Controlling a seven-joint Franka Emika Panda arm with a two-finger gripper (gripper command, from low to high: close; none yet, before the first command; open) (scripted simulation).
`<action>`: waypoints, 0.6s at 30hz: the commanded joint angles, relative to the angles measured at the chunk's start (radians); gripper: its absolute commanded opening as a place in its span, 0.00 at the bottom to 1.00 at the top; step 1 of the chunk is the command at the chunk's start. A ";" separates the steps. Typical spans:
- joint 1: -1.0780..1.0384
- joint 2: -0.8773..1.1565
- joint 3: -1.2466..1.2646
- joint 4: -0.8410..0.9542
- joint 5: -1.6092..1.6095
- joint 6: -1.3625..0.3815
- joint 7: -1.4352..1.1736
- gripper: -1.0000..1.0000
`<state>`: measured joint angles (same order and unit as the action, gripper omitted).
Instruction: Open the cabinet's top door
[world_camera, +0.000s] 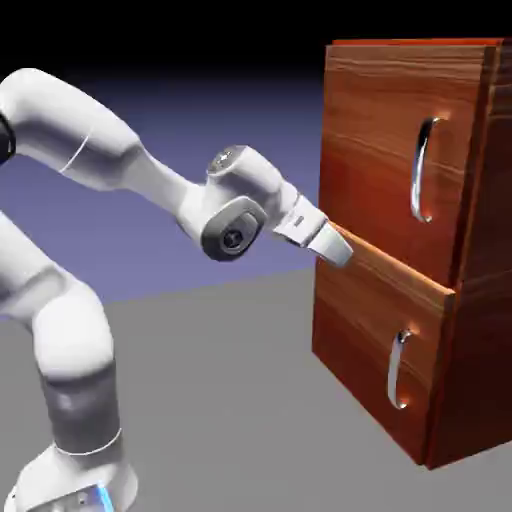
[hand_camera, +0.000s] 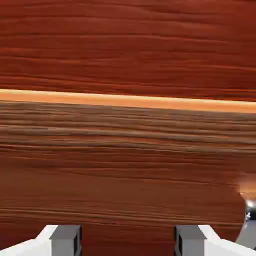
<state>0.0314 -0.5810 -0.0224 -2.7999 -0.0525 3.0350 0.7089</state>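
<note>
Adjoining lower panel (world_camera: 365, 325) beneath top door (world_camera: 375, 150)

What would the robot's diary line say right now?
tool: open, empty | top door: closed | lower handle: untouched

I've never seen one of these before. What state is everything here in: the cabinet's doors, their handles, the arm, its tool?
Top door: closed
Lower door: closed
Upper handle: upright, nothing gripping it
Lower handle: upright, nothing gripping it
Arm: reaching toward the cabinet
Tool: open, empty
</note>
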 joint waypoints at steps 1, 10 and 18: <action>0.016 -0.009 -0.019 0.008 -0.044 -0.002 -0.027 0.50; 0.161 -0.091 -0.185 0.084 -0.435 -0.017 -0.266 0.50; 0.290 -0.165 -0.334 0.151 -0.783 -0.030 -0.479 0.50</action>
<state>0.3212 -0.7456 -0.3561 -2.6491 -0.8353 3.0047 0.2297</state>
